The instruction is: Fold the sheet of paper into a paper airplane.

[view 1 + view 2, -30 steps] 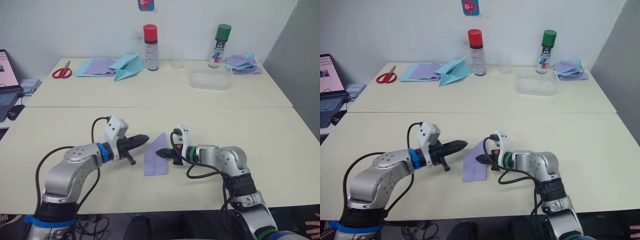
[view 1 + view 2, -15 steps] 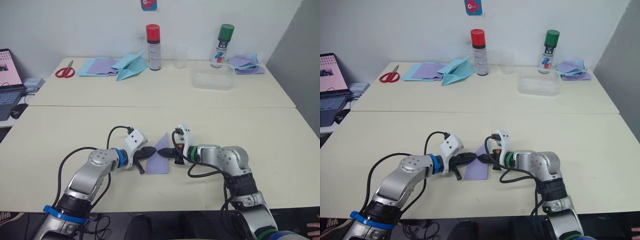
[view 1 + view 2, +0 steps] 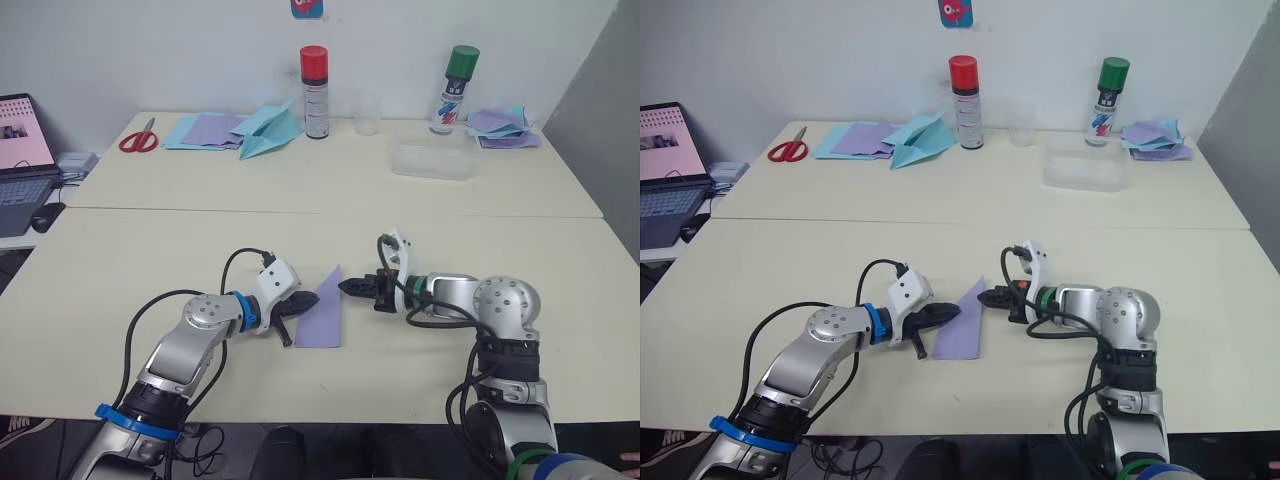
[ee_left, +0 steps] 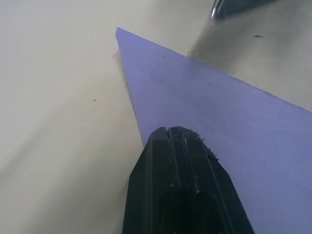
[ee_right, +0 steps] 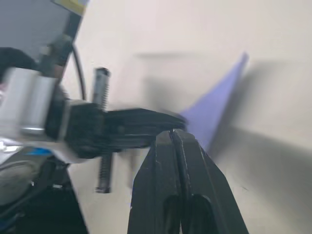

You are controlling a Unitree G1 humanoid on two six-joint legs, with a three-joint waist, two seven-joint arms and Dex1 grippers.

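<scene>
Sheet of paper (image 3: 323,315): laid on the front table (image 3: 120,270), lower centre of the frame, folded to a point directed toward the upper frame.
Left gripper (image 3: 308,299): fingers pressed together, tip placed on the sheet's left edge.
Right gripper (image 3: 346,287): fingers closed, nothing held, positioned just right of the sheet's upper point.

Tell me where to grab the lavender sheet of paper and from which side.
Take the sheet of paper by its raised pointed corner, coming in from the robot's right. That tip stands up off the table, so fingers could probably close around it, while the rest lies flat. The left gripper, shut, already rests on its left edge; the right gripper is nearby.
</scene>
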